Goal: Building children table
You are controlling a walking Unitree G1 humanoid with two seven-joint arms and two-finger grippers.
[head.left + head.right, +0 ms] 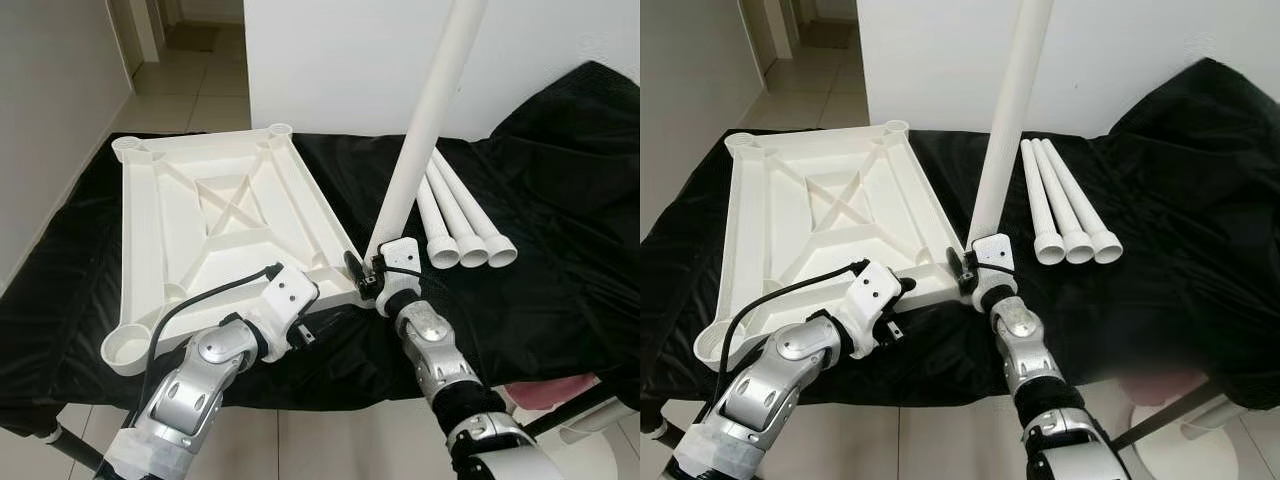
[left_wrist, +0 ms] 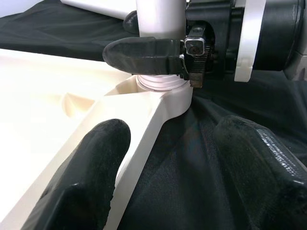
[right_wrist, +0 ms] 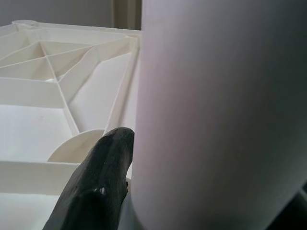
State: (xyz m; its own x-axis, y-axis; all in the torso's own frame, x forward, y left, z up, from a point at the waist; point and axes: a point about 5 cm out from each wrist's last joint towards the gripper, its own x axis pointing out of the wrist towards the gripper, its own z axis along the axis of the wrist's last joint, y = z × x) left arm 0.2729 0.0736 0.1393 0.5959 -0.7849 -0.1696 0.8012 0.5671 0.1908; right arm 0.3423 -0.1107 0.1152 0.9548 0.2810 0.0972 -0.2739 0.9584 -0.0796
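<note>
My right gripper clamps the leg, upright over the tabletop corner socket (slightly tilted); left gripper hovers open beside it.

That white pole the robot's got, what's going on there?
It is building a small table. The tabletop lies upside down on a black cloth. The right gripper grips a white leg standing in the near corner socket. The open left gripper straddles the tabletop's edge beside it. Three more legs lie waiting.
</note>
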